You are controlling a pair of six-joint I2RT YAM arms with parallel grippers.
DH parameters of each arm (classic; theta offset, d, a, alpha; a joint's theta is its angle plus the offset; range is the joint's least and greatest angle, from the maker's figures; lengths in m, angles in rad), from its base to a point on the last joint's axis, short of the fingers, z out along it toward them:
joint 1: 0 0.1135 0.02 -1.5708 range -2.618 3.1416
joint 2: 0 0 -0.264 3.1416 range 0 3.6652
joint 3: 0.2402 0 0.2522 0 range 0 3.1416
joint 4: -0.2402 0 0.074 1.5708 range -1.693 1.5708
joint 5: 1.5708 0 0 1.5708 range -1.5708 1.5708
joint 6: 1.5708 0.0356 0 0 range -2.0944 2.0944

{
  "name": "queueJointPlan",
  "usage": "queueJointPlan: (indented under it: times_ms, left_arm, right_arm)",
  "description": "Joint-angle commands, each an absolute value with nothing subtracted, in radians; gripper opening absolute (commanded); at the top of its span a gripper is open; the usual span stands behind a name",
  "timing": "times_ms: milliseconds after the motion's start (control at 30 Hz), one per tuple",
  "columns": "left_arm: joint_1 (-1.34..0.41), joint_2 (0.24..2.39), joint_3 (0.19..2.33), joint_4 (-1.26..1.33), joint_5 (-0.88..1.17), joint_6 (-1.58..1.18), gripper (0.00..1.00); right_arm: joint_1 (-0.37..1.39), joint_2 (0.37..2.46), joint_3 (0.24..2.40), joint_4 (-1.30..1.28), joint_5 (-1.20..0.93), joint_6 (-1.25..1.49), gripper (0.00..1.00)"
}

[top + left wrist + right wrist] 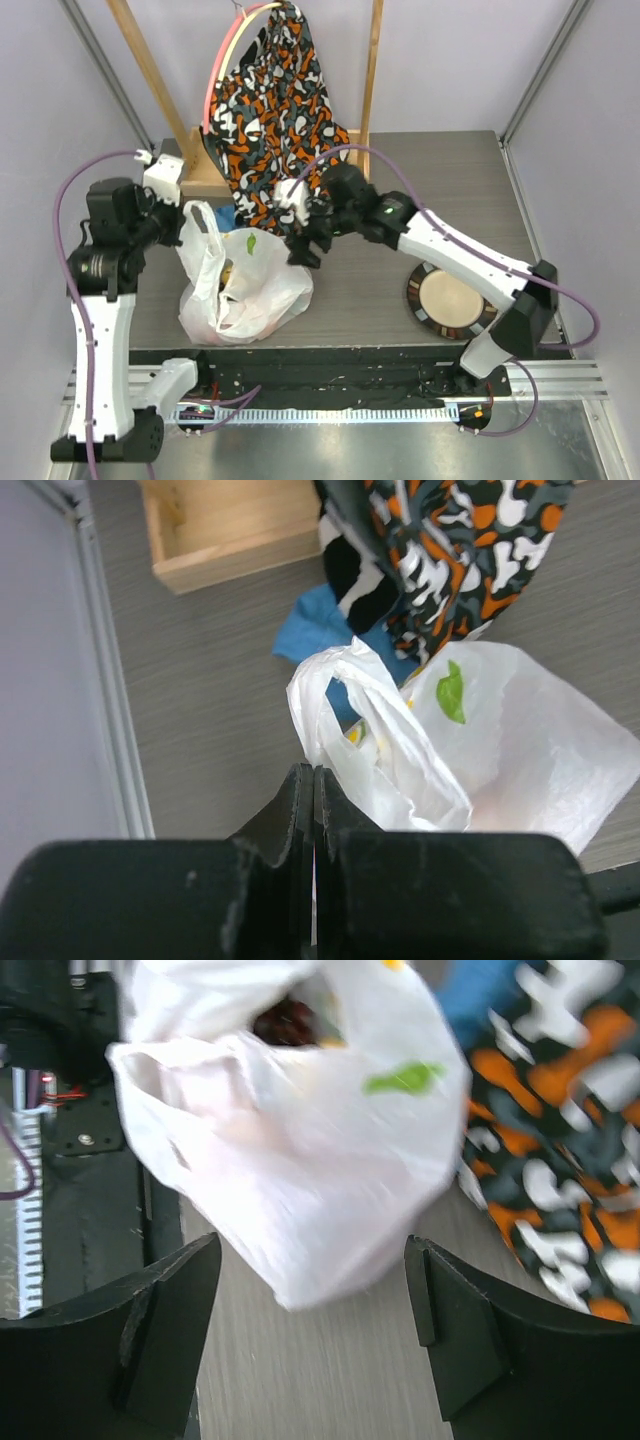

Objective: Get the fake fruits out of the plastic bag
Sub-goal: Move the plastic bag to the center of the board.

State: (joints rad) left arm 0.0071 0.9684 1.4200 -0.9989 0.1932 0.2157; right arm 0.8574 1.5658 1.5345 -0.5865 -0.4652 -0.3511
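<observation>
While cloth (275, 110) hangs behind bag (245, 285), plate (447, 303) lies apart.

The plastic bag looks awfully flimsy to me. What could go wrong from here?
1. The left jaws appear to pinch only the thin handle loop of the plastic bag; it might slip out or tear.
2. The fake fruits sit deep inside, so the open right jaws, close by the bag's side, could catch film instead of fruit.
3. The patterned cloth hangs right behind and might snag.
</observation>
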Motion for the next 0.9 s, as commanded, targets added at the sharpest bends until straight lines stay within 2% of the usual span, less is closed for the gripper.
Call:
queueJointPlan:
  times_ms: [0, 167, 367, 567, 800, 867]
  left_arm:
    - [0.034, 0.913, 1.312, -0.957, 0.054, 0.134, 0.0]
    - [0.104, 0.948, 1.262, -0.93, 0.103, 0.02, 0.0]
    - [0.104, 0.974, 1.249, -0.923, 0.153, -0.04, 0.0]
    - [0.106, 0.962, 1.261, -0.931, 0.155, -0.049, 0.0]
    - [0.124, 1.014, 1.334, -0.951, 0.181, -0.074, 0.0]
    - [0.126, 1.025, 1.356, -0.951, 0.186, -0.075, 0.0]
  right_arm:
    - [1.023, 1.679, 1.618, -0.558, -0.489, -0.39, 0.79]
    - [1.155, 1.787, 1.634, -0.526, -0.448, -0.437, 0.68]
    - [1.244, 1.848, 1.574, -0.347, -0.43, -0.463, 0.71]
    - [1.279, 1.933, 1.638, -0.29, -0.391, -0.445, 0.73]
    - [1.287, 2.035, 1.69, -0.288, -0.393, -0.468, 0.73]
    - [1.29, 2.057, 1.689, -0.281, -0.37, -0.472, 0.69]
